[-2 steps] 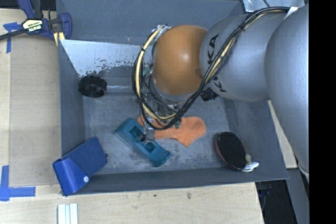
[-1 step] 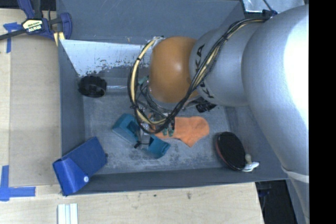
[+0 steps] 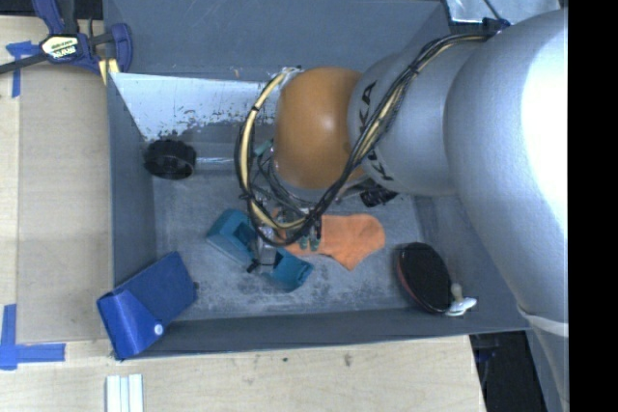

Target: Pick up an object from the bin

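Teal-blue piece, camera view: it shows over the floor of the bin [image 3: 290, 29], near the middle and towards the front wall. A second teal-blue piece [image 3: 292, 273] shows to its lower right. Whether the two are one thing, or parts of the gripper, cannot be told. Taken together, their long axis runs from upper left to lower right.

The gripper [image 3: 259, 258] stands low. How wide it stands, and whether it grips anything, cannot be told: the orange cover [image 3: 309, 125] and the cables [image 3: 253, 145] on the wrist overhang it.

Surrounding things:
- An orange soft thing [image 3: 355, 238] lies just right of the gripper, near the lower-right teal-blue piece.
- A black oval thing [image 3: 423, 277] with a red edge lies further right, near the front right corner.
- A black round thing [image 3: 169, 159] sits at the left rear, well apart.
- A dark blue box [image 3: 150, 299] leans at the front left corner, well apart.
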